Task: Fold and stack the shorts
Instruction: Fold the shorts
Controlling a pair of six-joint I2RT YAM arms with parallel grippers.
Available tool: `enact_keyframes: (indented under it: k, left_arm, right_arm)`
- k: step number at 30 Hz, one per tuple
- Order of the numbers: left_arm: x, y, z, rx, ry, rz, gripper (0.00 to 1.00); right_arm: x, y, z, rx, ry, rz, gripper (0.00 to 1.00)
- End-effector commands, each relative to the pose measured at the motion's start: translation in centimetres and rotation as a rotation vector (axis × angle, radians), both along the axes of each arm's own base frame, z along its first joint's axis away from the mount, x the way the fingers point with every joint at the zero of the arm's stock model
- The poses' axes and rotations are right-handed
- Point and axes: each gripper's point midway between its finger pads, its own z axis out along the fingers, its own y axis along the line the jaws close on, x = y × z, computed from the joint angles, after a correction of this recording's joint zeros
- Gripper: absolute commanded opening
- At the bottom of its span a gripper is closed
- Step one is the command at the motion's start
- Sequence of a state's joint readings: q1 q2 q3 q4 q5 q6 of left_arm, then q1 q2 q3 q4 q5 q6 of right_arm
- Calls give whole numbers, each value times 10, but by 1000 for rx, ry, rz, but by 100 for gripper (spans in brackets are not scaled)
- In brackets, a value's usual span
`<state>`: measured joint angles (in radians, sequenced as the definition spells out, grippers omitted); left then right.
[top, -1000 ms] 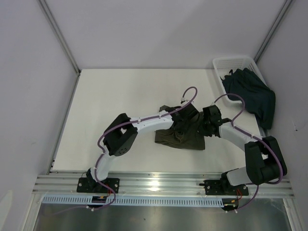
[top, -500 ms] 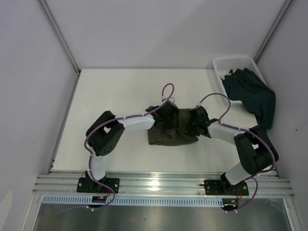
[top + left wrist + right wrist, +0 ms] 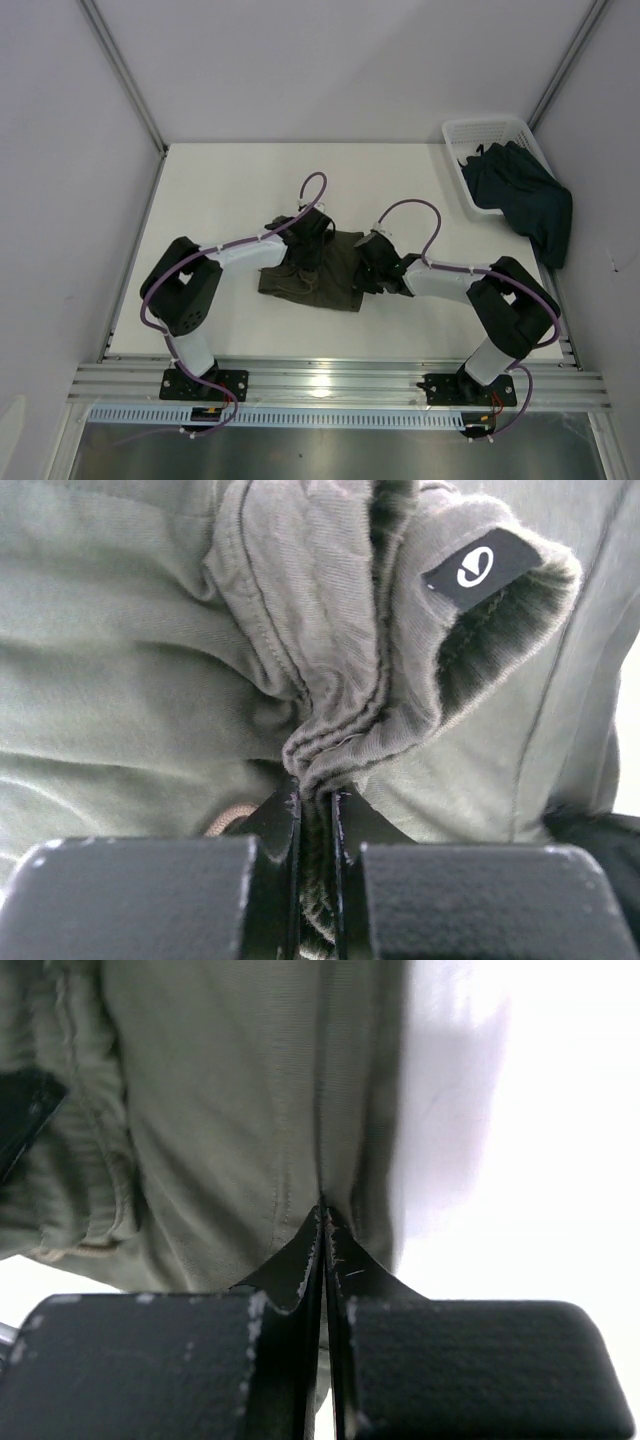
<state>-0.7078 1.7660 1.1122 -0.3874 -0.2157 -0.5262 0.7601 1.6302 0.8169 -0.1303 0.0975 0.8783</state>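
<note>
The olive-green shorts (image 3: 318, 275) lie bunched on the white table (image 3: 230, 190), left of centre. My left gripper (image 3: 305, 243) is shut on their gathered waistband; the left wrist view shows the folds (image 3: 330, 720) pinched between the jaws, with a black label (image 3: 480, 568) nearby. My right gripper (image 3: 368, 268) is shut on the right edge of the same shorts; the right wrist view shows thin cloth (image 3: 240, 1110) clamped between the jaws. The dark navy-teal shorts (image 3: 520, 195) hang out of the white mesh basket (image 3: 465, 135) at the back right.
Metal frame posts (image 3: 125, 75) and grey walls enclose the table. An aluminium rail (image 3: 330, 385) runs along the near edge, holding both arm bases. The basket stands against the right wall.
Both grippers have dragged the olive-green shorts leftward across the table, from right of centre to left of centre, still gripping them. The navy-teal shorts have not moved.
</note>
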Motion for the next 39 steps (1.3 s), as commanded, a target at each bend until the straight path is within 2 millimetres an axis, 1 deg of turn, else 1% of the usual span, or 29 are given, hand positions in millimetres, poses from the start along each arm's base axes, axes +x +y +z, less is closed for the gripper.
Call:
enact_keyframes:
  k: [1, 4, 6, 7, 9, 10, 12, 14, 15, 16, 18, 19, 21, 24, 25, 26, 31, 33, 38, 39]
  left_arm:
    - [-15, 32, -13, 122, 56, -17, 0]
    - [-17, 29, -17, 134, 60, -23, 0]
    - [-18, 28, -18, 154, 63, -27, 0]
    - [-16, 27, -15, 161, 50, -25, 0]
    - [-17, 28, -14, 194, 40, -26, 0]
    - [-16, 27, -11, 199, 38, -28, 0]
    - [-14, 24, -3, 191, 22, -28, 0]
    - [-12, 22, 6, 193, 10, -34, 0]
    - [-11, 21, 12, 192, 3, -35, 0]
    - [-10, 23, 18, 205, -4, -31, 0]
    - [-8, 22, 27, 212, -19, -33, 0]
    - [-8, 23, 32, 212, -29, -34, 0]
    - [-7, 21, 43, 203, -42, -36, 0]
    - [-6, 20, 51, 197, -52, -40, 0]
    - [-5, 20, 52, 196, -54, -42, 0]
    - [-6, 21, 53, 198, -54, -41, 0]
    - [-7, 22, 55, 203, -55, -47, 0]
    - [-7, 22, 59, 201, -59, -48, 0]
    - [-3, 25, 73, 216, -78, -41, 0]
    - [-3, 26, 75, 224, -84, -39, 0]
  right_arm:
    - [5, -23, 1, -67, 16, -42, 0]
    - [11, -32, 5, -74, -2, -50, 0]
    - [16, -37, 10, -61, -11, -63, 2]
    - [18, -39, 15, -52, -22, -60, 7]
    - [21, -40, 21, -26, -29, -56, 12]
    - [26, -46, 24, -23, -36, -62, 21]
    - [34, -51, 31, 0, -45, -68, 30]
    - [42, -52, 36, 14, -66, -59, 32]
    - [43, -51, 36, 25, -66, -44, 35]
    - [47, -47, 39, 52, -68, -28, 36]
    - [49, -42, 34, 55, -59, 1, 40]
    - [51, -35, 36, 81, -62, 24, 43]
    - [50, -26, 31, 116, -52, 51, 47]
    - [48, -10, 30, 181, -49, 90, 52]
    - [52, -3, 34, 211, -72, 102, 52]
    - [49, 1, 33, 219, -69, 112, 52]
    - [50, 15, 23, 261, -58, 128, 54]
    - [50, 21, 22, 281, -55, 138, 54]
    - [45, 29, 8, 257, -29, 148, 54]
    - [46, 27, 5, 240, -29, 134, 51]
